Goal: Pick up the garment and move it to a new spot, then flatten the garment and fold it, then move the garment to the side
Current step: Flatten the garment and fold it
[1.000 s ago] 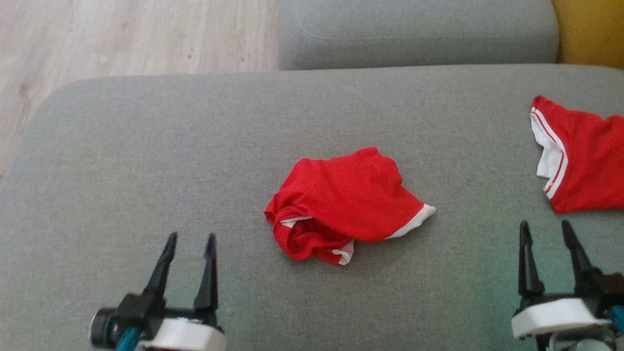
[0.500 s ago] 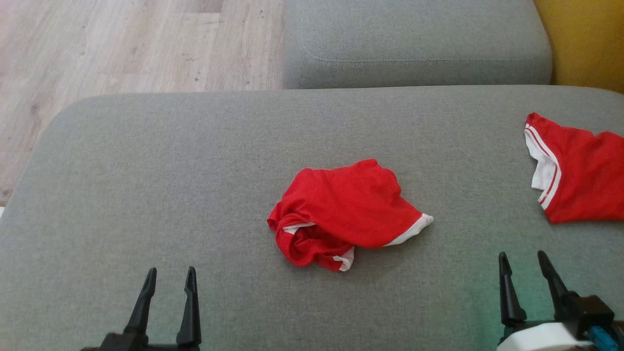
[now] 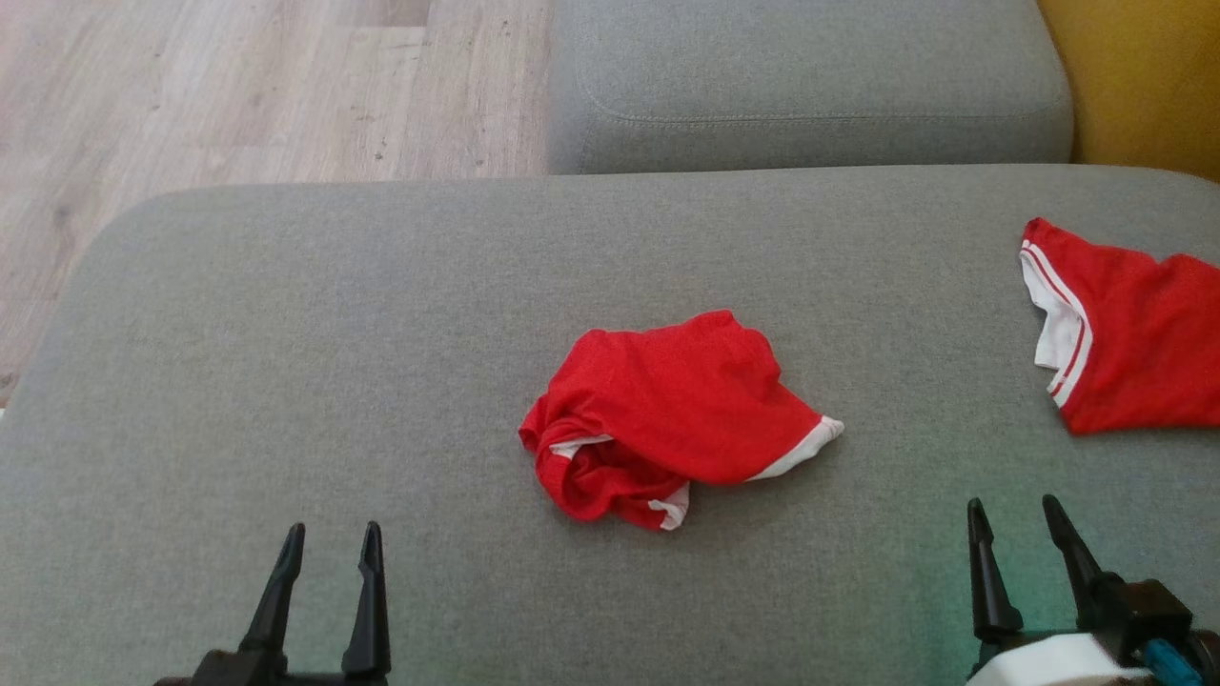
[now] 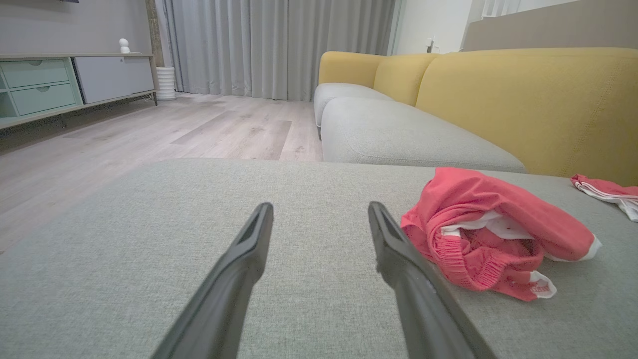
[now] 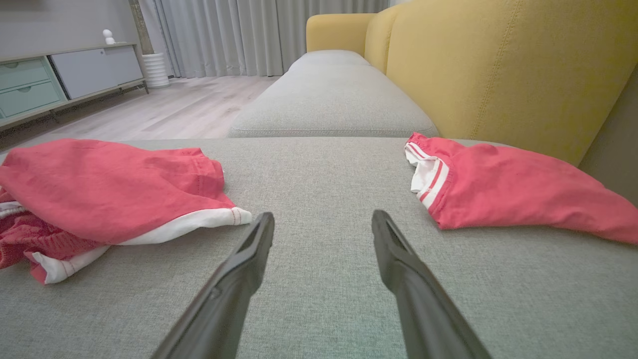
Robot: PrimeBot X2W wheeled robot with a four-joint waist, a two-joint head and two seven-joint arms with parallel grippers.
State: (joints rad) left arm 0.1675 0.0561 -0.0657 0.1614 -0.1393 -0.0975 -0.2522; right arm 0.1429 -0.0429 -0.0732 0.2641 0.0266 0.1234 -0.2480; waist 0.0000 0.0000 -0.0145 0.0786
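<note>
On the wide grey sofa cushion [image 3: 286,333] the crumpled red garment [image 3: 667,410] lies near the middle, its long axis running left to right, ahead of and between the left hand [image 3: 335,529] and right hand [image 3: 1012,503], both spread open and empty, about equally near.

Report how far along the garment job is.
Done: nothing visible; the crumpled red garment with white trim lies bunched on the grey fabric sofa seat. In hand: nothing; left claw and right claw are open, apart from it. Left: pick up, move, flatten, fold, set aside.
</note>
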